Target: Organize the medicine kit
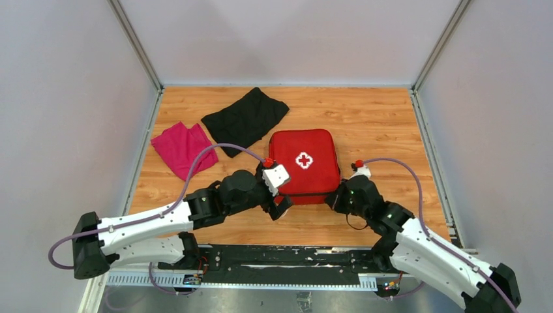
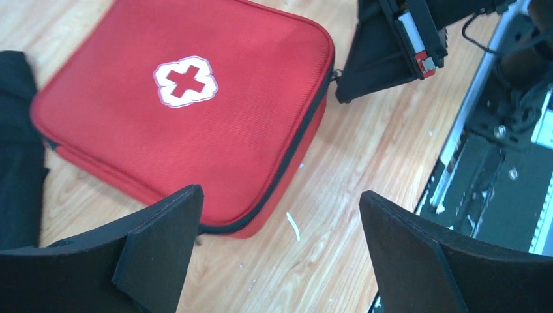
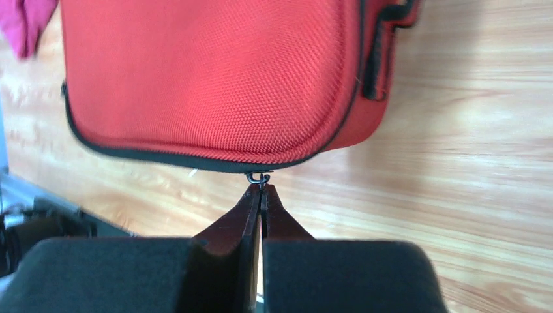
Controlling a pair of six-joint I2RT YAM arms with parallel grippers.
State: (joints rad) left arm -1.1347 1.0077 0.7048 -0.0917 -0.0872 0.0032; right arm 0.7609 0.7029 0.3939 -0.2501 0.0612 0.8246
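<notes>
Both wrist views show the right pincer [image 3: 261, 193] clenched on the zipper pull [image 3: 259, 177]. The left pincer [image 2: 280, 199] is released; the red medicine kit [image 2: 195, 124] lies flat, cross up.

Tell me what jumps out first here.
The red medicine kit with its white cross, zipped closed in the middle of the table, dominates. At its near edge, the right pincer is pinched shut on the zipper pull at the near right corner, while the left pincer gapes open by the near left corner. A black cloth and a magenta cloth lie at the far left.
</notes>
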